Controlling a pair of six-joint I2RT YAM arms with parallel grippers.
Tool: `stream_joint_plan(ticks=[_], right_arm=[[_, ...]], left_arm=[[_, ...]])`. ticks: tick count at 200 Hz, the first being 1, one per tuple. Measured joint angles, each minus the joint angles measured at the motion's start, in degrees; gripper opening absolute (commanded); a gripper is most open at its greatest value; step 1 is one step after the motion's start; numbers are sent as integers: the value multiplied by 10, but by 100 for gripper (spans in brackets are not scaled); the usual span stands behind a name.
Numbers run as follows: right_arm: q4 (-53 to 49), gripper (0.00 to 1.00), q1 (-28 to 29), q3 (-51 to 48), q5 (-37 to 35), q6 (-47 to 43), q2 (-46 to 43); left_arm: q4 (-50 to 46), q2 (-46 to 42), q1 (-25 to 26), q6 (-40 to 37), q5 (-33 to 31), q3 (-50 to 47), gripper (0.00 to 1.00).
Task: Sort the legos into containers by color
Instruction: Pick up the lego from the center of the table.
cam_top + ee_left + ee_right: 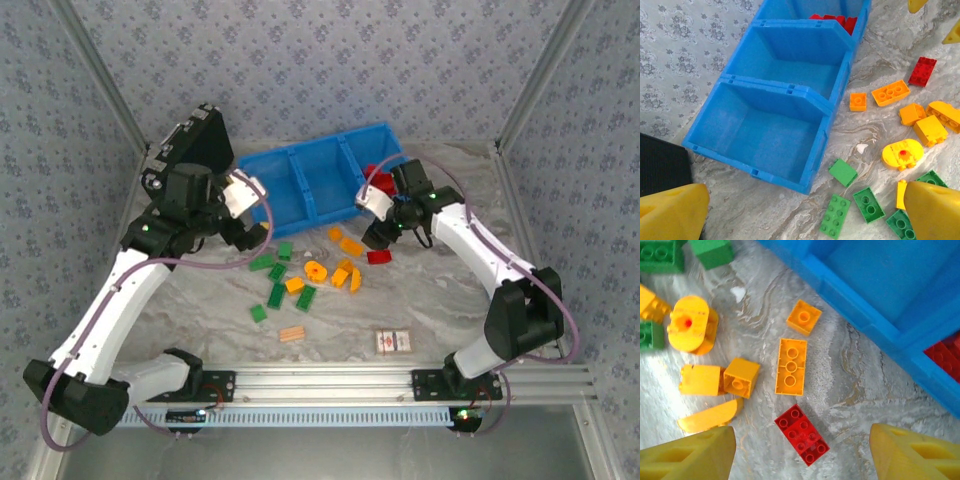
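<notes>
Step in hand, I judge: pick red lego lying flat on table, diagonal between fingers of right gripper (apart, holding nothing). Turn wrist so pads meet long sides, descend straight, close firmly. Orange brick near: do not nudge. Then carry to end bin of blue tray, where red bricks lie. Meanwhile left gripper wide apart, empty, beside tray.

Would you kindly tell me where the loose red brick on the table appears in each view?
Top external: red brick right of centre.
Left wrist: upper right.
Right wrist: bottom centre.
Shared landmark: the long orange brick just beside it.
</notes>
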State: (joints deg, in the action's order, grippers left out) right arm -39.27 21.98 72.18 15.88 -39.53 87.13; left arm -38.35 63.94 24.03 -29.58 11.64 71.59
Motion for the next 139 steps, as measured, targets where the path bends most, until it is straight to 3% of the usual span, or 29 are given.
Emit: stream_joint_plan(ticks=[57,139], right_arm=[[-11,76,3,-28,-52,-198,59],[-8,76,17,-31,-100,-250,156]], left_arm=[[15,-54,0,-45,-46,-34,100],[44,-80,-10,-75,-70,-65,100]])
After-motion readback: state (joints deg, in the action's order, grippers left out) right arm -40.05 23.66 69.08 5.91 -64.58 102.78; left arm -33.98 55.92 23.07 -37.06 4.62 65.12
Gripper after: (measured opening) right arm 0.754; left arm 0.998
